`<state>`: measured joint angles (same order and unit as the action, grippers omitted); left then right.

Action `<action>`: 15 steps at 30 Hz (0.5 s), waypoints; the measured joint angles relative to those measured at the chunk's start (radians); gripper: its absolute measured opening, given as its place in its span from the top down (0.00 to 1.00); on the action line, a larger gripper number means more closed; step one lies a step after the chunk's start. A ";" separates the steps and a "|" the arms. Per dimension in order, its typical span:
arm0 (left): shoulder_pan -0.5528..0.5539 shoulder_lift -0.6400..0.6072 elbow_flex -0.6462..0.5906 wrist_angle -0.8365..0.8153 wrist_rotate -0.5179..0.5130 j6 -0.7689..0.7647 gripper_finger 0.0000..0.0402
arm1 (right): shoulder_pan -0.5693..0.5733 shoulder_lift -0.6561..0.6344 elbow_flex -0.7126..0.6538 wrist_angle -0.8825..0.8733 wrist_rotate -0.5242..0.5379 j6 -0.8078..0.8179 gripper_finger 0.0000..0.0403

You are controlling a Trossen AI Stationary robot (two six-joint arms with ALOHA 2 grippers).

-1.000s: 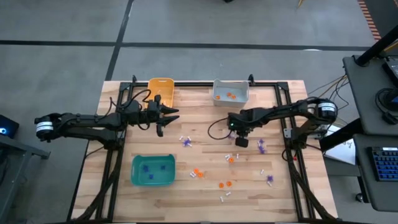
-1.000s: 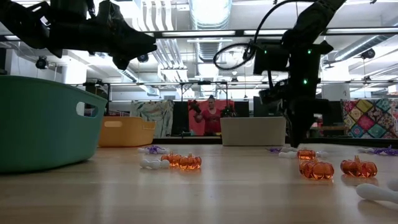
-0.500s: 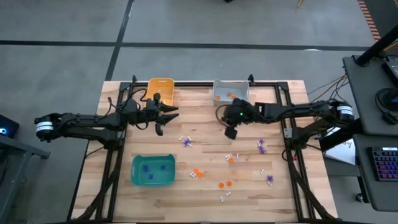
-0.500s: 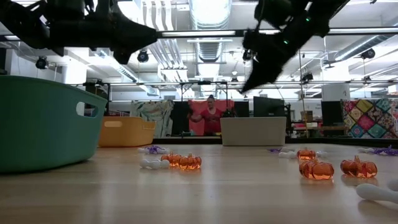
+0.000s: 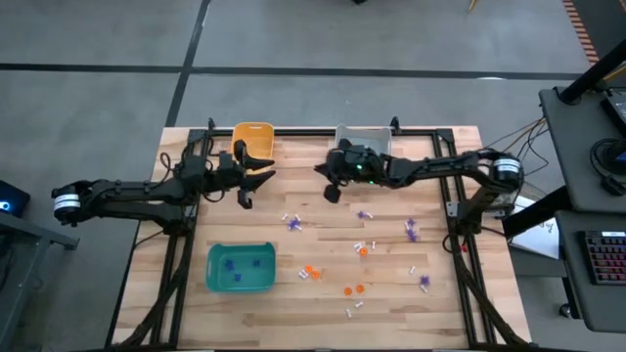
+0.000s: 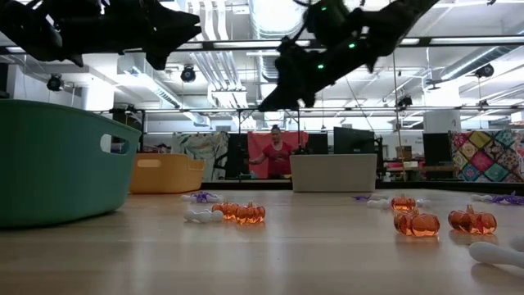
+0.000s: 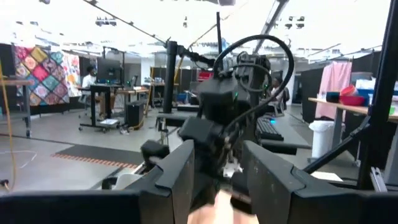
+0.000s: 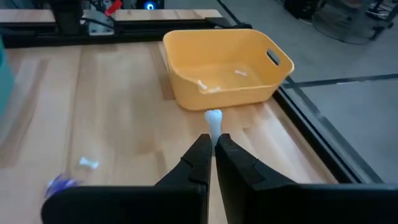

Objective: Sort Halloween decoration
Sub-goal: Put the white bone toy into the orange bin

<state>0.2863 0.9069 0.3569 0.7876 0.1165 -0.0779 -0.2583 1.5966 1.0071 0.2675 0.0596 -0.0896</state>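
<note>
Small trinkets lie scattered on the wooden table: purple spiky ones [image 5: 293, 224], orange roundish ones [image 5: 310, 272] and white ones [image 5: 359, 245]. In the low view, orange ones [image 6: 417, 223] rest on the tabletop. My right gripper [image 5: 331, 194] hangs above the table between the grey bin and the orange-yellow bin [image 8: 225, 67], shut on a small white trinket [image 8: 213, 119]. My left gripper [image 5: 256, 177] hovers open beside the orange-yellow bin [image 5: 252, 140], holding nothing. My right gripper pinches the white trinket between its two fingertips [image 8: 200, 148]. The trinket's knobbed free end [image 8: 213, 115] sticks out past the tips. It is lifted clear of the table, with the fingers slanting down toward the table's left.
The teal bin [image 5: 240, 268] at the near left holds purple trinkets. The grey bin [image 5: 363, 144] at the far edge holds orange ones, and the orange-yellow bin holds white ones [image 8: 208, 87]. A dark frame runs along the table's edges. A person [image 6: 277, 152] shows in the room behind.
My right gripper has risen from the table's right-middle, where it stood low among the trinkets, and swung toward the table's left and far edge, now near the orange-yellow bin. It carries the white trinket with it.
</note>
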 joint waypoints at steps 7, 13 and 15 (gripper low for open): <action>0.000 -0.037 0.000 -0.002 -0.022 0.012 0.71 | -0.037 0.168 0.196 -0.032 -0.015 -0.060 0.97; 0.000 -0.068 0.000 -0.003 -0.028 0.028 0.71 | -0.071 0.295 0.371 -0.102 -0.017 -0.090 0.97; 0.000 -0.076 0.000 -0.004 -0.028 0.035 0.71 | -0.083 0.335 0.420 -0.110 -0.035 -0.095 0.97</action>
<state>0.2863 0.8314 0.3569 0.7837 0.0887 -0.0427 -0.3415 1.9316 1.4268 0.1573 0.0242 -0.1844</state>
